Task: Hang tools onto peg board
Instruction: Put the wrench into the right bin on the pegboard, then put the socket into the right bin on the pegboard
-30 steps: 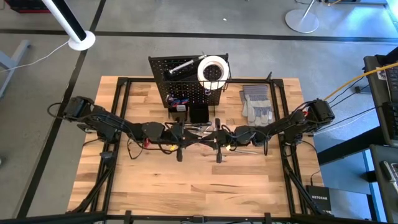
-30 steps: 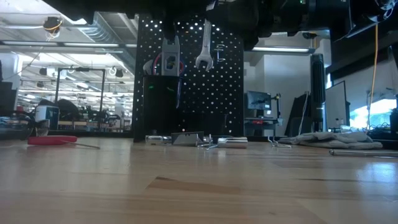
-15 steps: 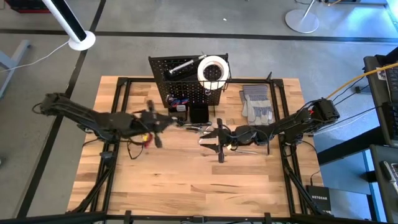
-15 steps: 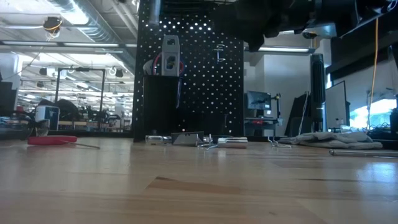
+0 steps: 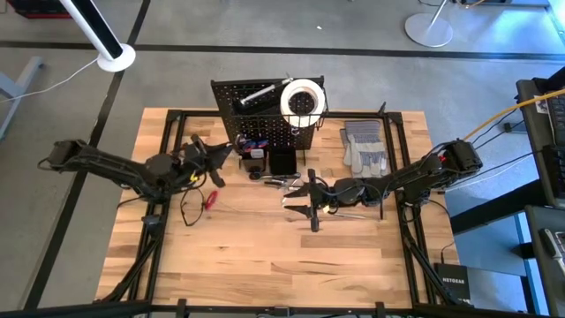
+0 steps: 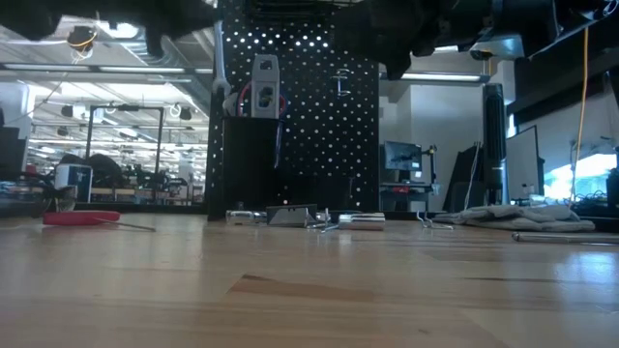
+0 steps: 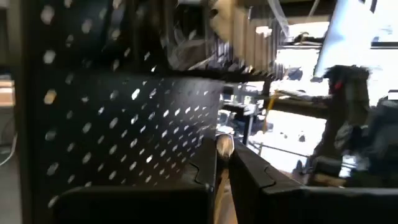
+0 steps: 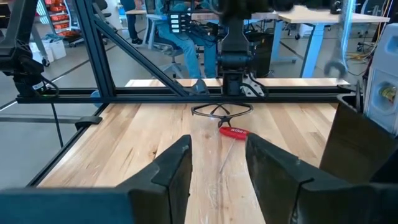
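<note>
A: Left gripper (image 5: 213,152) is up at the left edge of the peg board (image 5: 258,132). Jaws narrow, pinched on a thin silver tool (image 7: 224,147); only its tip shows between the fingers

B: Low view agrees: a silver tool (image 6: 221,83) hangs upright just beside the board's left edge. Can't tell whether it touches the panel or sits on a hook

A: Right gripper (image 5: 309,191)?

B: Over the middle of the table (image 5: 265,256), jaws apart, nothing between them. Waiting, I'd say

A: What's on the ground?

B: Loose tools (image 5: 281,182) lie in front of the board, a red screwdriver (image 5: 210,200) is out to the left, and the gloves (image 5: 364,148) are to the right. A tape roll (image 5: 302,99) is already up top

A: So how to land this one?

B: My read is to keep the tool plumb and square to the panel, find the peg first, then ease the tool's opening over it. Approach slowly, since the board is light and may rock if nudged. Release only once the weight rests on the peg, then back straight out so the fingers don't drag it off
</note>
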### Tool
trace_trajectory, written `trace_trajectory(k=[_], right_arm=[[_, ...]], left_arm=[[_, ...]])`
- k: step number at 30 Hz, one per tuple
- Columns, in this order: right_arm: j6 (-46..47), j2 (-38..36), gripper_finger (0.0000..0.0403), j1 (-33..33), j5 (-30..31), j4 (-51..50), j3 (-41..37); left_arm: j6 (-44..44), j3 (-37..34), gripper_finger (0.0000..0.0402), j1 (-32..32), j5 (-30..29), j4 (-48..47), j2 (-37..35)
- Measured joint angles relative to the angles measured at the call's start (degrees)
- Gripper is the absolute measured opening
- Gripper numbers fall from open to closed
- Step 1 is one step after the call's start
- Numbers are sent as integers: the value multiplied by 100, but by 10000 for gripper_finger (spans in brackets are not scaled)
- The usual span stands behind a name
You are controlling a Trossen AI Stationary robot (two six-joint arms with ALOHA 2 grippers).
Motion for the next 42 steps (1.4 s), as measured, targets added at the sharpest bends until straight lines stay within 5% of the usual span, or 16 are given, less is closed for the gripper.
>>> trace_trajectory(k=[10,17,31,42], right_arm=[[0,0,152,0,6,-6,0],[0,2,152,0,7,-57,0],[2,2,152,0,7,-187,0],[9,4,152,0,4,-146,0]], left_arm=[[176,-33,10,982,1521,592,819],[530,-35,12,1331,1760,939,1364],[-493,-31,28,1349,1811,38,1682],[-536,-24,113,1323,1860,-409,1328]])
